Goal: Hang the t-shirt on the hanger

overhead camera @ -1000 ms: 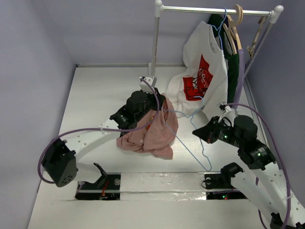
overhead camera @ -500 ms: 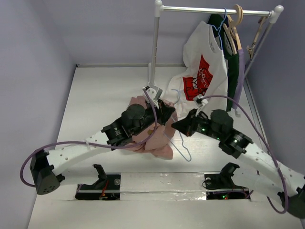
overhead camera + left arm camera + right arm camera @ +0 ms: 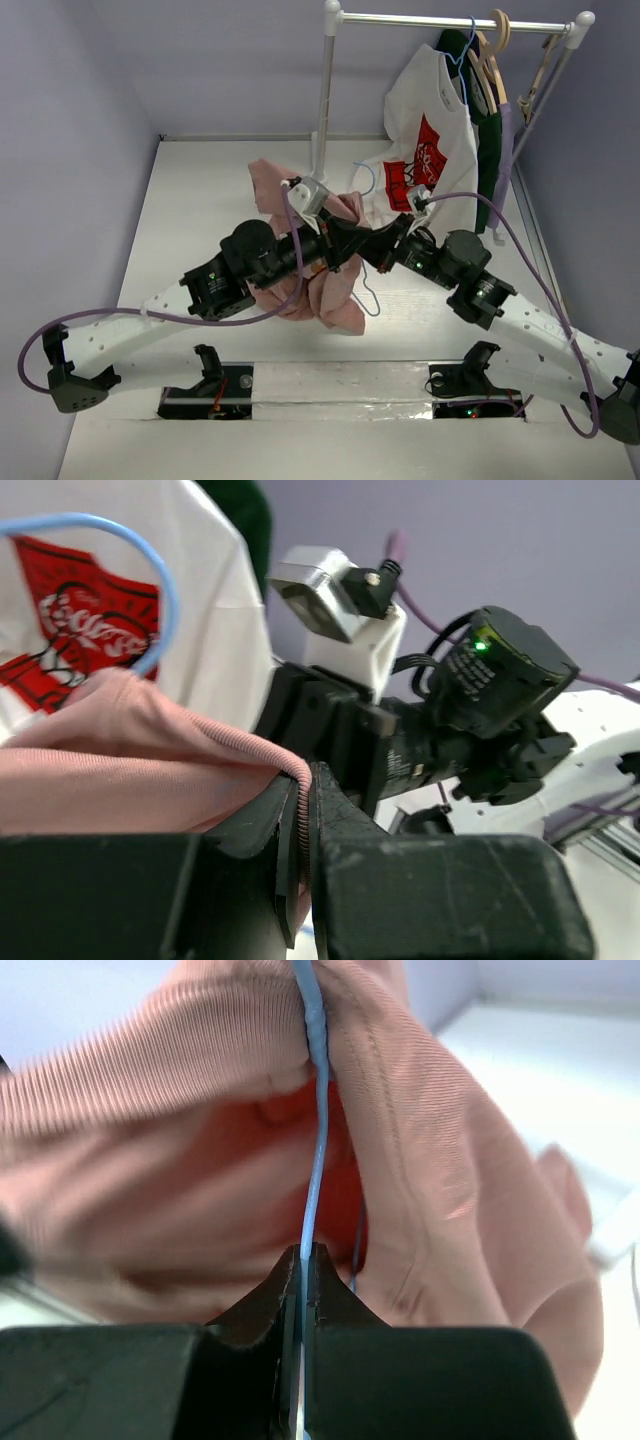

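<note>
Since a second ago, brings both arms in from the sides to meet over the middle of the table (image 3: pixel 200 200), and hauls the t-shirt (image 3: pixel 335 300) higher, with one fold now thrown back toward the rack's post (image 3: pixel 325 90).

Shows the left gripper (image 3: pixel 303 815) pressed together on the ribbed neck edge of the pink cloth, holding that edge up. Shows the right gripper (image 3: pixel 303 1260) pinching the thin blue wire of the hanger (image 3: pixel 316 1150), with no gap beside the wire. Puts the two almost tip to tip, so that hanger and collar are touching or very nearly so.

From the right wrist, follows the wire straight up across the bunched shirt and over its ribbed rim. Shows that some of the wire sits inside the neck opening. From above, catches the blue hook curling out over the cloth, in front of the white t-shirt (image 3: pixel 430 110) on the rail (image 3: pixel 450 20), and a lower loop of wire dangling beside the pink folds.

Counts as done: both things picked up and brought together at the collar. Counts as left, judging from this: about half of the dressing. Finds one hanger arm inside the shirt, and the cloth crumpled, with most of it sagging below the grippers. Calls for feeding the free end of the wire through the neck and into a shoulder.
</note>
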